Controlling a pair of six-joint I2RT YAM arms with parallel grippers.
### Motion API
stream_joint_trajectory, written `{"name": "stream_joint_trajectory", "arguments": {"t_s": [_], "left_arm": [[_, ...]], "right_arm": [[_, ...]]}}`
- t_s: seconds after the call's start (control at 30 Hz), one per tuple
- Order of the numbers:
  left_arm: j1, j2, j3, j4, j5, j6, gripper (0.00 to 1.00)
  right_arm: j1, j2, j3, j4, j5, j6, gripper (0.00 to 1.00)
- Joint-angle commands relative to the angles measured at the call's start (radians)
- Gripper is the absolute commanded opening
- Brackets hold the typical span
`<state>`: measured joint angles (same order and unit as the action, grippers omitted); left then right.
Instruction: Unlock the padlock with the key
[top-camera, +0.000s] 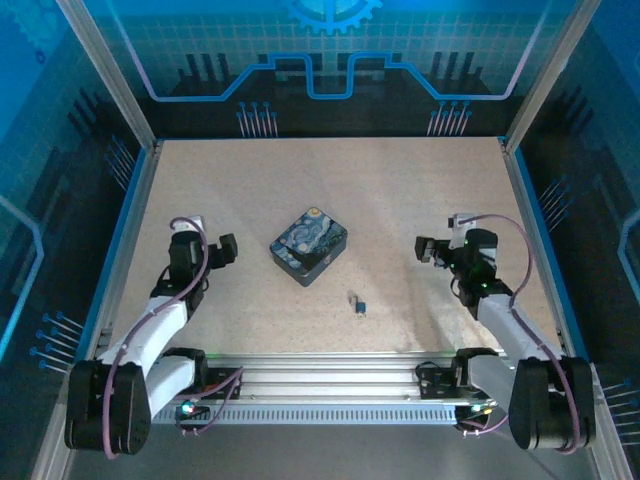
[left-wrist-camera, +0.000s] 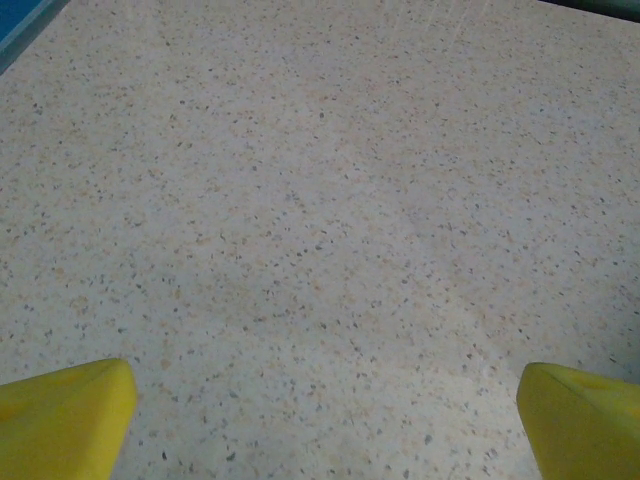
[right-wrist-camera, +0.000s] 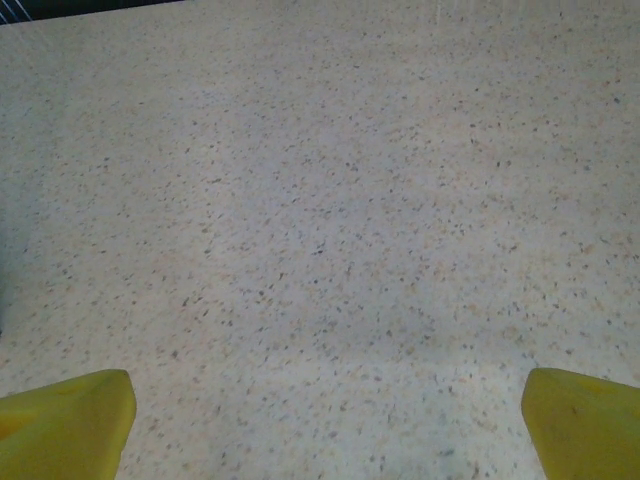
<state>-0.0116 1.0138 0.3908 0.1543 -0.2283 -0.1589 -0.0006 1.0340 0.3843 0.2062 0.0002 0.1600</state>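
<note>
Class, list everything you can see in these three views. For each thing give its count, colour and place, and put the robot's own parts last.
padlock: one, blue, on the table, nearer the arms than the tin.
key: one, dark, right at the padlock's far side; too small to tell whether it is inserted.
tin: one, blue-and-yellow night-sky print, mid-table, beyond the padlock.
table: one, speckled beige, centre of the cell.
walls: blue patterned panels, around the table.
left arm, right arm: one each, white with black joints, at the near edge.
left end effector: one, yellow-tipped, open, over bare table left of the tin.
right end effector: one, yellow-tipped, open, over bare table right of the tin.
</note>
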Motion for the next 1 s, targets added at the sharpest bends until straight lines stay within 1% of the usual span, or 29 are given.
{"name": "stream_joint_trajectory", "arguments": {"t_s": [0.0, 0.17, 0.43, 0.57, 0.67, 0.73, 0.87, 0.93, 0.97], "left_arm": [[0.018, 0.033, -0.024, 0.112, -0.014, 0.045, 0.99], [0.022, 0.085, -0.035, 0.181, -0.001, 0.051, 0.99], [0.023, 0.13, -0.046, 0.243, 0.009, 0.07, 0.99], [0.023, 0.137, -0.043, 0.251, 0.013, 0.078, 0.99], [0.022, 0.139, -0.042, 0.251, 0.016, 0.078, 0.99], [0.024, 0.139, -0.041, 0.251, 0.02, 0.078, 0.99], [0.024, 0.139, -0.042, 0.251, 0.025, 0.081, 0.99], [0.024, 0.137, -0.042, 0.251, 0.027, 0.081, 0.99], [0.024, 0.137, -0.042, 0.251, 0.028, 0.082, 0.99]], "right_arm": [[-0.019, 0.046, -0.035, 0.187, 0.036, -0.037, 1.0], [-0.024, 0.12, -0.049, 0.29, 0.03, -0.068, 1.0], [-0.032, 0.214, -0.056, 0.474, -0.016, -0.113, 1.0], [-0.042, 0.297, -0.03, 0.53, -0.052, -0.098, 1.0], [-0.043, 0.376, -0.034, 0.624, -0.07, -0.092, 1.0], [-0.034, 0.384, -0.017, 0.594, -0.078, -0.105, 1.0], [-0.032, 0.394, -0.013, 0.595, -0.087, -0.112, 1.0], [-0.026, 0.423, -0.02, 0.637, -0.092, -0.123, 1.0], [-0.023, 0.455, -0.032, 0.693, -0.09, -0.124, 1.0]]}}
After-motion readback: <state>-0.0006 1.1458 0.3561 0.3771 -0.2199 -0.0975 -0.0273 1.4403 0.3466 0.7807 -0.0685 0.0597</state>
